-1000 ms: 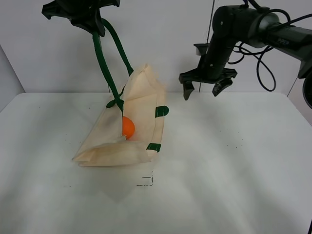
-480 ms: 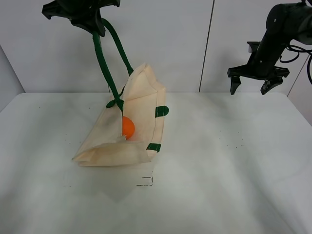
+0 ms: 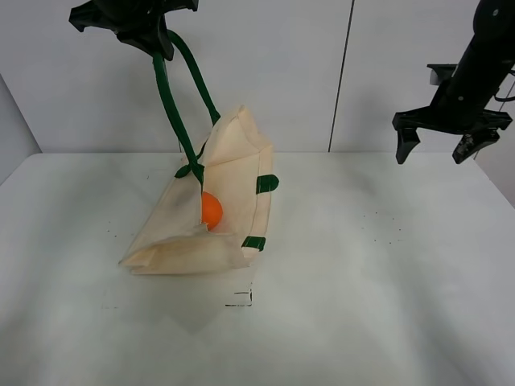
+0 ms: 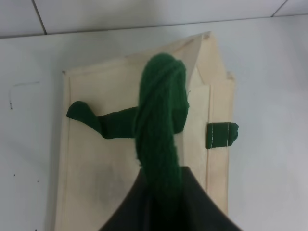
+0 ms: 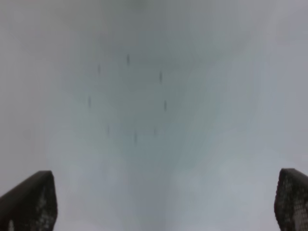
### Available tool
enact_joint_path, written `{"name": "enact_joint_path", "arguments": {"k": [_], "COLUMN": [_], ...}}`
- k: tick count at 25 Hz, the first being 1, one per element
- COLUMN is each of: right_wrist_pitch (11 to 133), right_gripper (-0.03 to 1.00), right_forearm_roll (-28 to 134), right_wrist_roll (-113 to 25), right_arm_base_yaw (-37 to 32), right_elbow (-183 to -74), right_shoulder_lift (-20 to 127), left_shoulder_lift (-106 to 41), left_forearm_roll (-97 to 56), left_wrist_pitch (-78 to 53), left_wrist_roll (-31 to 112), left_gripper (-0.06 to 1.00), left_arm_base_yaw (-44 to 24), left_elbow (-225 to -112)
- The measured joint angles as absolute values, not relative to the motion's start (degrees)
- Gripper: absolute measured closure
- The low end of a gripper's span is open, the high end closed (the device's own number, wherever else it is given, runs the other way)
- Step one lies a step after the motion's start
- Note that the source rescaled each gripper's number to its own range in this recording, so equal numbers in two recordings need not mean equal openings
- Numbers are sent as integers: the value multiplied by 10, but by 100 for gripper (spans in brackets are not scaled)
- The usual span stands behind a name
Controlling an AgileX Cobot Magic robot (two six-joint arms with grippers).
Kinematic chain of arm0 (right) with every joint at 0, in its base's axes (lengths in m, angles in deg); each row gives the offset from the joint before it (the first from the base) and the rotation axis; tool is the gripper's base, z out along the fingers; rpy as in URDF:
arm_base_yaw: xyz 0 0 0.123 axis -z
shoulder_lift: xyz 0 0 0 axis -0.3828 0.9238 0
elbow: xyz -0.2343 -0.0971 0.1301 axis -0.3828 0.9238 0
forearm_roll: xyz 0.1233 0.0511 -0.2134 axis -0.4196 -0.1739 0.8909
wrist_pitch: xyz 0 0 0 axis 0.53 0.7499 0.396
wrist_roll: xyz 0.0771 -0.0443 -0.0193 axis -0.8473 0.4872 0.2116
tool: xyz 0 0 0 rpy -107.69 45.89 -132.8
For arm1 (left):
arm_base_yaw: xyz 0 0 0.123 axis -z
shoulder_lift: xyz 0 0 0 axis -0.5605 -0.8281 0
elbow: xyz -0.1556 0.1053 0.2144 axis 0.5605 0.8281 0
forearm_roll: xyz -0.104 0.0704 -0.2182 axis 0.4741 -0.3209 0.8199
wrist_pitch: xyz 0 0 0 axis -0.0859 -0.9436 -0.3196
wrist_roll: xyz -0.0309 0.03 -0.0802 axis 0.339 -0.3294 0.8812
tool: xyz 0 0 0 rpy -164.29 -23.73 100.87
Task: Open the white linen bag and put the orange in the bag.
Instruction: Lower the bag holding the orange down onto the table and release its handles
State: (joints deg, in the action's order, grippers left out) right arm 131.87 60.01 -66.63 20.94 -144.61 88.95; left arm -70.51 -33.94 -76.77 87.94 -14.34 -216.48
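The white linen bag (image 3: 229, 193) rests on the table, its upper side pulled up by a dark green handle (image 3: 170, 100). My left gripper (image 3: 145, 32) is high at the top left, shut on that handle (image 4: 161, 130). The bag (image 4: 106, 173) lies below it in the left wrist view. The orange (image 3: 211, 211) sits inside the bag's open mouth. My right gripper (image 3: 439, 149) is open and empty, high over the table's far right. Its fingertips (image 5: 29, 202) frame bare table in the right wrist view.
The white table (image 3: 362, 297) stretches to the front and right of the bag. A small black corner mark (image 3: 241, 300) lies in front of the bag. A grey wall (image 3: 322, 72) stands behind the table.
My right gripper has swung from beside the bag to the far right, still open. The left gripper, bag and orange have not moved.
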Motion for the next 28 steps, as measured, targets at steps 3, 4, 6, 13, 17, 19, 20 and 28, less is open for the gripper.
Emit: {"name": "enact_joint_path", "arguments": {"k": [3, 4, 6, 13, 17, 19, 20, 28], "right_wrist_pitch": [1319, 1319, 1319, 1318, 1279, 1254, 1241, 1215], "right_gripper": [-3, -3, -3, -3, -3, -3, -3, -3], "right_forearm_roll": [600, 600, 600, 600, 600, 600, 600, 601], "right_wrist_roll": [-666, -666, -666, -666, -659, -658, -656, -655], "right_arm_base_yaw": [209, 209, 209, 209, 209, 209, 209, 209], "right_elbow": [-1335, -1302, -1223, -979, -866, -824, -805, -769], "right_shoulder_lift": [795, 759, 684, 424, 260, 181, 138, -100], "left_shoulder_lift": [-705, -705, -705, -705, -705, -705, -705, -705], "left_forearm_roll": [-339, -339, -339, -339, -339, -339, -339, -339], "left_wrist_pitch": [-768, -768, -768, -768, -768, -768, -768, -768], "left_wrist_roll": [879, 879, 879, 879, 879, 879, 879, 878], "left_gripper": [94, 94, 94, 94, 94, 94, 94, 94], "left_arm_base_yaw": [-143, -143, -143, -143, -143, -143, -143, -143], "left_elbow": [-2165, -2165, -2165, -2165, -2165, -2165, -2165, -2165]}}
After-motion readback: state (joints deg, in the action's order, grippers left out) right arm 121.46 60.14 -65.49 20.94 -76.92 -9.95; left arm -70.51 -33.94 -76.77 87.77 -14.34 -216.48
